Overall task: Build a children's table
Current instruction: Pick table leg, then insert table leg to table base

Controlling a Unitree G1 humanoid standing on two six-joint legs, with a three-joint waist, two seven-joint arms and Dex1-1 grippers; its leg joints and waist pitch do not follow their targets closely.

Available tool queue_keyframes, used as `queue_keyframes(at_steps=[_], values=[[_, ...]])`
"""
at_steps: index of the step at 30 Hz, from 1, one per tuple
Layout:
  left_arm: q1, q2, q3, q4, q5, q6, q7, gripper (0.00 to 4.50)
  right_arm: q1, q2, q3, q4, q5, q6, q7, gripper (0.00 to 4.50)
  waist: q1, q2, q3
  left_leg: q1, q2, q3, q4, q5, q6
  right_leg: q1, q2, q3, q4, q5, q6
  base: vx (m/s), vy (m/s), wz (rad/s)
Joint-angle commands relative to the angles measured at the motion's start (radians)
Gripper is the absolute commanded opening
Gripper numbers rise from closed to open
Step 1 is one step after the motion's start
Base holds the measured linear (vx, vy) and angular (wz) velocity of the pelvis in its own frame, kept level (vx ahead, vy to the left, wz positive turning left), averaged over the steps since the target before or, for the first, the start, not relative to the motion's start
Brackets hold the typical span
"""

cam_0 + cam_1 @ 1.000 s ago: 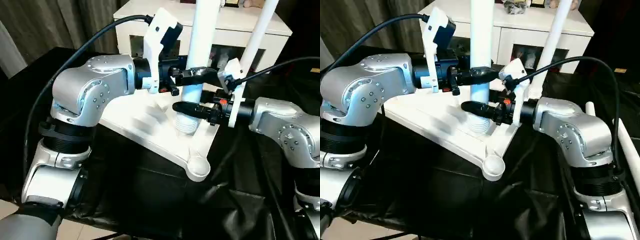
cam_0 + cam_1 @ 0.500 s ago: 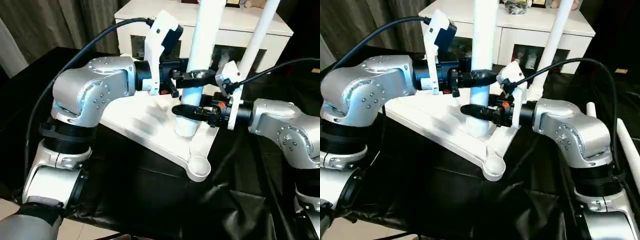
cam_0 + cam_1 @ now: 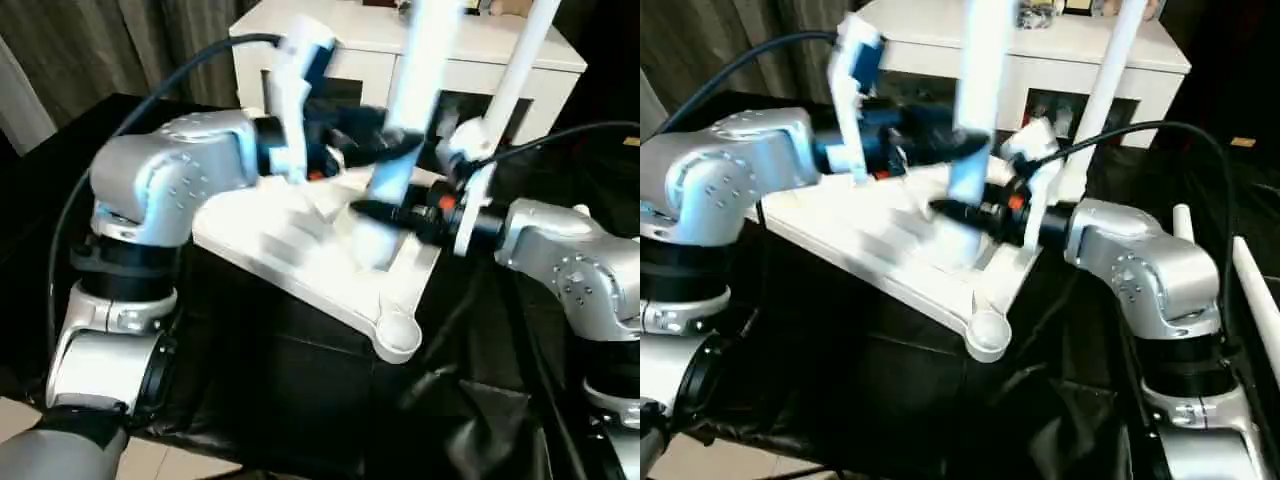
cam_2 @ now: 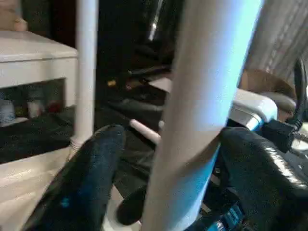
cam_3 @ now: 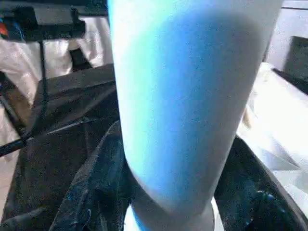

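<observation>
Head views: the children's table top (image 3: 300, 245) lies upside down on the black-covered work table (image 3: 890, 400), one round corner socket (image 3: 397, 335) nearest the camera. A white leg (image 3: 410, 110) is held above the top, leaning slightly; a second leg (image 3: 515, 75) rises behind it. Left gripper (image 3: 385, 145) flanks the near leg higher up, right gripper (image 3: 385, 212) lower down. Motion blur hides the leg's foot and the left fingertips.

Left wrist view: fingers (image 4: 89, 178) spread wide either side of the leg (image 4: 202, 110), a dark gap showing on each side; no contact seen. The second leg (image 4: 85, 72) stands beyond.

Right wrist view: fingers (image 5: 96, 187) sit close against both sides of the leg (image 5: 187, 96), gripping it just above its base. Fingertips are cut off behind the tube.
</observation>
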Motion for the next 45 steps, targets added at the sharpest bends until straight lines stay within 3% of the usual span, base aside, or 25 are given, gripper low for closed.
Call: queue_keyframes(at_steps=[1, 3, 6, 7, 8, 9, 10, 11, 13, 14, 15, 16, 18, 20, 25, 26, 28, 31, 33, 36, 45], values=[[0.007, -0.002, 0.038, 0.008, -0.004, -0.065, -0.007, 4.07, 0.015, -0.014, -0.035, -0.017, -0.004, -0.016, -0.023, 1.88, 0.002, 0.003, -0.073, 0.018, 0.066, -0.027, -0.083, -0.176, -0.015, 0.059, -0.066, 0.04, -0.069, -0.223, -0.24, 0.0, 0.0, 0.0], [0.03, 0.0, 0.115, 0.068, 0.011, -0.294, -0.079, 4.22, 0.054, -0.04, -0.087, 0.009, -0.054, -0.032, -0.087, 1.88, 0.003, 0.003, -0.073, 0.016, 0.065, -0.025, -0.083, -0.177, -0.015, 0.061, -0.068, 0.04, -0.07, -0.215, -0.241, 0.0, 0.0, 0.0], [0.063, 0.053, 0.091, 0.132, 0.075, -0.393, -0.141, 4.33, 0.096, -0.068, -0.094, 0.012, -0.123, -0.06, -0.135, 1.88, -0.001, 0.003, -0.073, 0.018, 0.061, -0.025, -0.086, -0.191, -0.027, 0.059, -0.064, 0.041, -0.072, -0.247, -0.204, 0.0, 0.0, 0.0], [0.094, 0.09, 0.014, 0.16, 0.152, -0.473, -0.177, 4.33, 0.113, -0.057, -0.106, -0.008, -0.123, -0.062, -0.152, 1.88, -0.001, 0.005, -0.074, 0.02, 0.062, -0.026, -0.086, -0.198, -0.03, 0.058, -0.065, 0.041, -0.071, -0.254, -0.203, 0.0, 0.0, 0.0], [0.136, 0.138, -0.105, 0.21, 0.277, -0.616, -0.205, 4.33, 0.139, -0.043, -0.116, -0.043, -0.129, -0.07, -0.177, 1.88, 0.0, 0.016, -0.072, 0.021, 0.064, -0.03, -0.09, -0.22, -0.027, 0.053, -0.066, 0.042, -0.079, -0.292, -0.182, 0.0, 0.0, 0.0], [0.14, 0.144, -0.12, 0.217, 0.294, -0.635, -0.207, 4.33, 0.143, -0.042, -0.117, -0.047, -0.13, -0.071, -0.18, 1.88, -0.007, 0.01, -0.07, 0.02, 0.066, -0.03, -0.095, -0.245, -0.03, 0.053, -0.063, 0.043, -0.082, -0.316, -0.147, 0.0, 0.0, 0.0], [0.16, 0.175, -0.212, 0.27, 0.393, -0.746, -0.209, 4.33, 0.166, -0.037, -0.114, -0.075, -0.143, -0.09, -0.193, 1.88, -0.005, 0.01, -0.073, 0.024, 0.067, -0.031, -0.095, -0.245, -0.035, 0.052, -0.066, 0.043, -0.078, -0.309, -0.15, 0.0, 0.0, 0.0], [0.165, 0.186, -0.247, 0.293, 0.429, -0.78, -0.209, 4.33, 0.175, -0.035, -0.112, -0.085, -0.148, -0.099, -0.196, 1.88, -0.004, 0.012, -0.075, 0.024, 0.069, -0.031, -0.094, -0.239, -0.036, 0.05, -0.066, 0.045, -0.08, -0.299, -0.141, 0.0, 0.0, 0.0], [0.171, 0.193, -0.281, 0.318, 0.458, -0.807, -0.218, 4.33, 0.19, -0.033, -0.11, -0.099, -0.155, -0.122, -0.195, 1.88, -0.003, 0.015, -0.078, 0.023, 0.07, -0.03, -0.094, -0.215, -0.041, 0.053, -0.069, 0.045, -0.069, -0.246, -0.168, 0.0, 0.0, 0.0], [0.186, 0.189, -0.331, 0.382, 0.498, -0.874, -0.272, 4.33, 0.231, -0.038, -0.105, -0.137, -0.16, -0.157, -0.183, 1.88, 0.0, 0.023, -0.075, 0.024, 0.07, -0.029, -0.093, -0.214, -0.035, 0.048, -0.071, 0.046, -0.077, -0.243, -0.176, 0.0, 0.0, 0.0], [0.186, 0.189, -0.331, 0.382, 0.498, -0.874, -0.272, 4.33, 0.231, -0.038, -0.105, -0.137, -0.16, -0.157, -0.183, 1.88, 0.0, 0.023, -0.075, 0.024, 0.07, -0.029, -0.093, -0.214, -0.035, 0.048, -0.071, 0.046, -0.077, -0.243, -0.176, 0.0, 0.0, 0.0], [0.192, 0.182, -0.34, 0.407, 0.512, -0.911, -0.298, 4.33, 0.246, -0.043, -0.103, -0.152, -0.155, -0.155, -0.178, 1.88, -0.001, 0.017, -0.077, 0.02, 0.069, -0.029, -0.094, -0.213, -0.034, 0.056, -0.071, 0.046, -0.069, -0.211, -0.196, 0.0, 0.0, 0.0], [0.19, 0.16, -0.349, 0.498, 0.537, -1.001, -0.38, 4.33, 0.28, -0.055, -0.106, -0.181, -0.138, -0.144, -0.152, 1.88, 0.0, 0.021, -0.073, 0.024, 0.068, -0.025, -0.092, -0.228, -0.023, 0.054, -0.072, 0.046, -0.075, -0.216, -0.213, 0.0, 0.0, 0.0], [0.181, 0.16, -0.382, 0.557, 0.534, -1.012, -0.488, 4.33, 0.317, -0.075, -0.108, -0.224, -0.102, -0.121, -0.102, 1.88, 0.0, 0.029, -0.075, 0.024, 0.07, -0.027, -0.094, -0.233, -0.02, 0.055, -0.074, 0.048, -0.07, -0.209, -0.222, 0.0, 0.0, 0.0], [0.157, 0.182, -0.456, 0.647, 0.588, -1.108, -0.547, 4.33, 0.366, -0.108, -0.116, -0.288, -0.018, -0.065, -0.034, 1.88, -0.003, 0.029, -0.07, 0.024, 0.074, -0.03, -0.096, -0.279, -0.012, 0.057, -0.078, 0.049, -0.077, -0.253, -0.233, 0.0, 0.0, 0.0], [0.154, 0.181, -0.467, 0.669, 0.593, -1.116, -0.582, 4.33, 0.379, -0.111, -0.123, -0.302, -0.01, -0.063, -0.035, 1.88, -0.003, 0.034, -0.069, 0.026, 0.074, -0.03, -0.096, -0.287, -0.016, 0.055, -0.079, 0.049, -0.081, -0.272, -0.232, 0.0, 0.0, 0.0], [0.143, 0.165, -0.462, 0.713, 0.609, -1.136, -0.601, 3.96, 0.386, -0.111, -0.131, -0.305, -0.013, -0.062, -0.047, 1.88, -0.005, 0.033, -0.069, 0.026, 0.072, -0.03, -0.095, -0.292, -0.022, 0.053, -0.079, 0.049, -0.081, -0.311, -0.23, 0.0, 0.0, 0.0], [0.124, 0.144, -0.453, 0.768, 0.629, -1.153, -0.593, 3.93, 0.392, -0.113, -0.137, -0.308, -0.016, -0.061, -0.052, 1.88, -0.004, 0.036, -0.068, 0.03, 0.072, -0.03, -0.094, -0.307, -0.027, 0.049, -0.08, 0.048, -0.087, -0.369, -0.219, 0.0, 0.0, 0.0], [0.106, 0.135, -0.46, 0.816, 0.655, -1.187, -0.575, 3.58, 0.396, -0.116, -0.14, -0.315, -0.012, -0.057, -0.05, 1.88, -0.004, 0.032, -0.068, 0.029, 0.07, -0.031, -0.093, -0.309, -0.024, 0.049, -0.078, 0.047, -0.092, -0.389, -0.204, 0.0, 0.0, 0.0], [0.079, 0.125, -0.468, 0.88, 0.669, -1.208, -0.561, 3.49, 0.397, -0.125, -0.139, -0.322, 0.002, -0.05, -0.049, 1.88, -0.004, 0.031, -0.069, 0.028, 0.071, -0.032, -0.095, -0.302, -0.022, 0.05, -0.078, 0.046, -0.09, -0.379, -0.201, 0.0, 0.0, 0.0], [0.026, 0.084, -0.47, 0.983, 0.726, -1.243, -0.473, 2.7, 0.376, -0.131, -0.109, -0.307, -0.008, -0.059, -0.027, 1.88, 0.0, 0.022, -0.072, 0.021, 0.071, -0.03, -0.09, -0.241, 0.006, 0.057, -0.082, 0.046, -0.084, -0.319, -0.221, 0.0, 0.0, 0.0]])
